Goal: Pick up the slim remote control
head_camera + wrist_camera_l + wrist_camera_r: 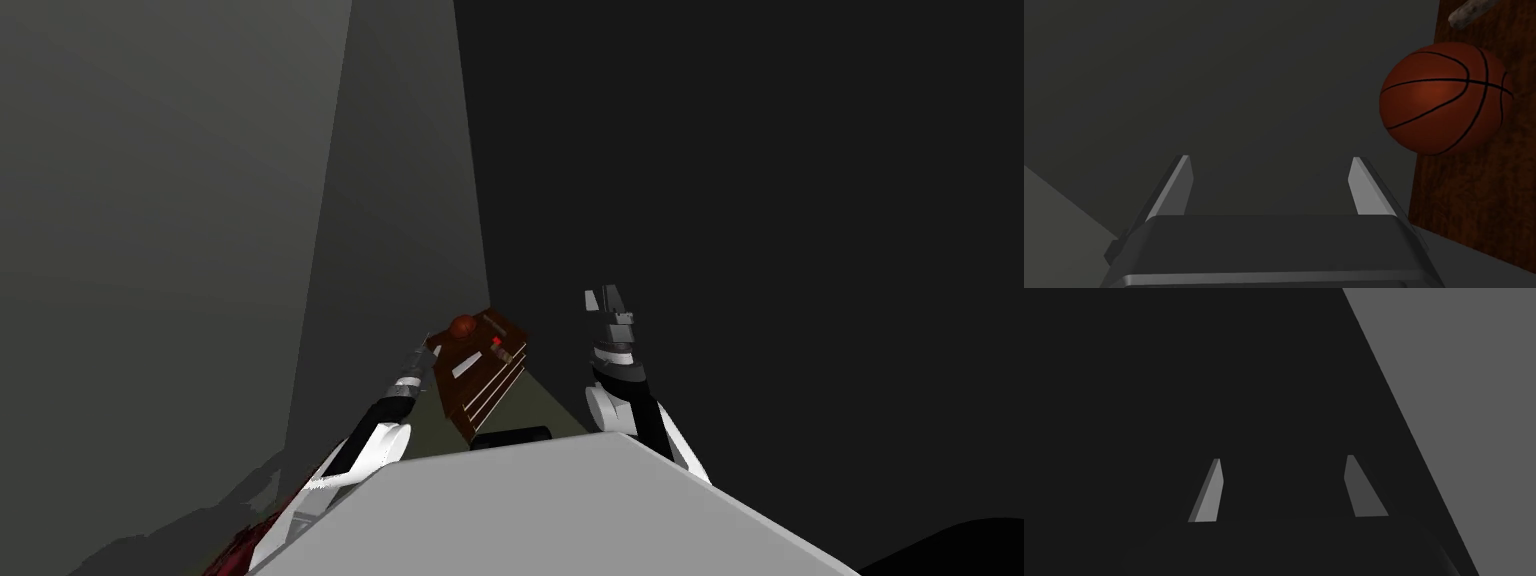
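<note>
A brown wooden dresser [492, 392] stands ahead, just left of centre. On its top lie a basketball [462, 326], a small red item [496, 342] and a slim white bar [463, 367], likely the remote. My left gripper [427, 347] reaches to the dresser's left edge, beside the ball. In the left wrist view this gripper [1269, 170] is open and empty, with the basketball [1441, 97] off to one side on the wooden top [1474, 200]. A slim grey object [1469, 12] shows past the ball. My right gripper [603, 297] is raised to the right of the dresser, open [1281, 460] and empty.
Dark grey walls close in on the left and behind the dresser. A strip of olive floor [550, 405] runs between the dresser and my right arm. A dark part of my own body shows in front of the dresser's foot.
</note>
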Robot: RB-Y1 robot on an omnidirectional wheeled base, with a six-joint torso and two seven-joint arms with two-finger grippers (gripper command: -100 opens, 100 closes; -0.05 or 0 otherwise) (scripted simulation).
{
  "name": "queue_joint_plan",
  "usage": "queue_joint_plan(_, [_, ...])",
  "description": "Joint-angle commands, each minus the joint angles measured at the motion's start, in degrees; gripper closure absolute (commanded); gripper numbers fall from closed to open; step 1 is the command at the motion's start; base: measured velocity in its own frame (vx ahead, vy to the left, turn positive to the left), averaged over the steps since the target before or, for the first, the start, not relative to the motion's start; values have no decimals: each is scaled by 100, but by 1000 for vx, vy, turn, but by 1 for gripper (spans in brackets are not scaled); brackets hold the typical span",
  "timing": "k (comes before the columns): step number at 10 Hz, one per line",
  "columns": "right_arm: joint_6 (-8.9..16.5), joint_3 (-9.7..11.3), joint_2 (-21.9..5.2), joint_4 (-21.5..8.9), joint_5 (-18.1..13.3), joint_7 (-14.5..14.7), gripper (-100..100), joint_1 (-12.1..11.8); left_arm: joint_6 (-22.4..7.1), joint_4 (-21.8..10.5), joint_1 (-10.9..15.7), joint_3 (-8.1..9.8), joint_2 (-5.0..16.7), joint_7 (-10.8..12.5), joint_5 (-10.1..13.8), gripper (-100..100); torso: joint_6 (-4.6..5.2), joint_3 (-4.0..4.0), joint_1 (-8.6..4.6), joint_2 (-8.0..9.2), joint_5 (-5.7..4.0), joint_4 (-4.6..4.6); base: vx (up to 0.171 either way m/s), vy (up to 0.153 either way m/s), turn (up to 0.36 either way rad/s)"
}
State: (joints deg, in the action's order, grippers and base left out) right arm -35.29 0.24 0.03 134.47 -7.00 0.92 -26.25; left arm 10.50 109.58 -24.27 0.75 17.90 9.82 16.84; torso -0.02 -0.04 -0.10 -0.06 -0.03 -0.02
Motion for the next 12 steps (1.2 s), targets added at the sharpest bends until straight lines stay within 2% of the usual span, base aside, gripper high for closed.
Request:
queue_joint_plan(1, [0,0,0,0,0,0,0,0,-199,-286,118,-32,131,246,249,-100,0,0,0,0,0,0,20,-26,-361])
queue_joint_plan(2, [0,0,0,0,0,0,0,1,-199,-420,118,-32,131,246,249,-100,4,1,-1,1,0,1,21,-15,-147])
queue_joint_plan(3, [0,0,0,0,0,0,0,0,-386,-606,186,-46,254,458,465,-100,-4,2,2,3,0,1,31,-19,-285])
queue_joint_plan(5, [0,0,0,0,0,0,0,0,-386,-697,186,-46,254,458,465,-100,-3,1,3,2,0,1,18,-9,-76])
queue_joint_plan(6, [0,-1,0,0,0,0,0,-1,-580,-908,257,-58,374,671,682,-100,-5,4,5,7,1,1,18,-22,-314])
queue_joint_plan(7, [0,0,0,0,0,0,0,1,-580,-953,257,-58,374,671,682,-100,3,4,0,6,0,2,20,-13,-189])
queue_joint_plan(8, [0,0,0,0,0,0,0,0,-783,-1130,329,-67,489,881,897,-100,-3,3,3,5,0,1,30,-19,-330])
queue_joint_plan(9, [0,0,0,0,0,0,0,0,-783,-1278,329,-67,489,881,897,-100,2,1,1,1,0,1,27,-7,-160])
queue_joint_plan(10, [0,-1,0,0,0,0,0,-1,-992,-1469,403,-73,600,1088,1109,-100,-5,2,4,3,1,0,26,-18,-299])
queue_joint_plan(11, [0,0,0,0,0,0,0,0,-992,-1579,403,-73,600,1088,1109,-100,1,1,3,2,0,1,23,-9,-164])
queue_joint_plan(12, [0,-1,0,0,0,0,0,-1,-1140,-1863,478,-76,705,1290,1317,-100,-5,2,3,4,0,1,28,-14,-328])
